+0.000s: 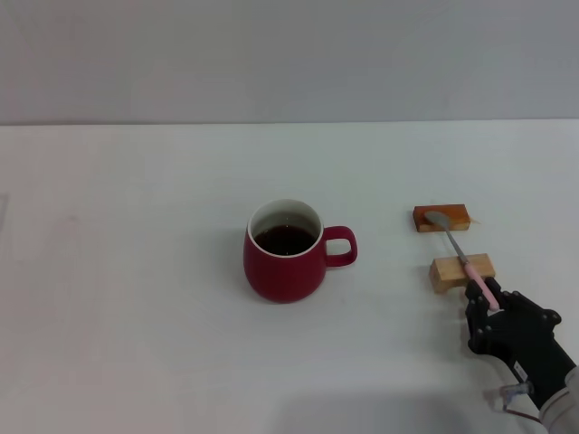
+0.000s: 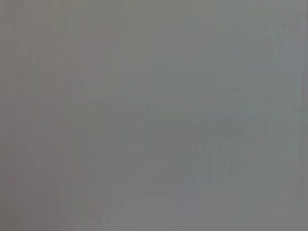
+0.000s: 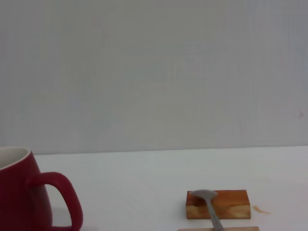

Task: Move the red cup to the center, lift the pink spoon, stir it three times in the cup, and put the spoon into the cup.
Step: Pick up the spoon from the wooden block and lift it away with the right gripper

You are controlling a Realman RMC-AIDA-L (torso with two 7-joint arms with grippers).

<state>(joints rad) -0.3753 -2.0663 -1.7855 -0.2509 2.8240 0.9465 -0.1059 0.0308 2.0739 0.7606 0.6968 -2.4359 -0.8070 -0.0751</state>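
On two wooden blocks (image 1: 452,244) rests the pink spoon (image 1: 461,255). Right gripper (image 1: 488,307) pinches its handle; the red cup (image 1: 284,250) stands apart.

Dark-red cup (image 1: 283,263), white inside; pink-handled grey spoon (image 1: 460,252); black tool (image 1: 489,304); white table (image 1: 136,271).

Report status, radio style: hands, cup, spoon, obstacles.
Right hand at the pink spoon handle end, spoon resting across two wooden blocks. Left hand out of view. Red cup at centre, dark liquid inside. Nothing between.

black right claw (image 1: 489,306), pale grey sleeve, thin cable
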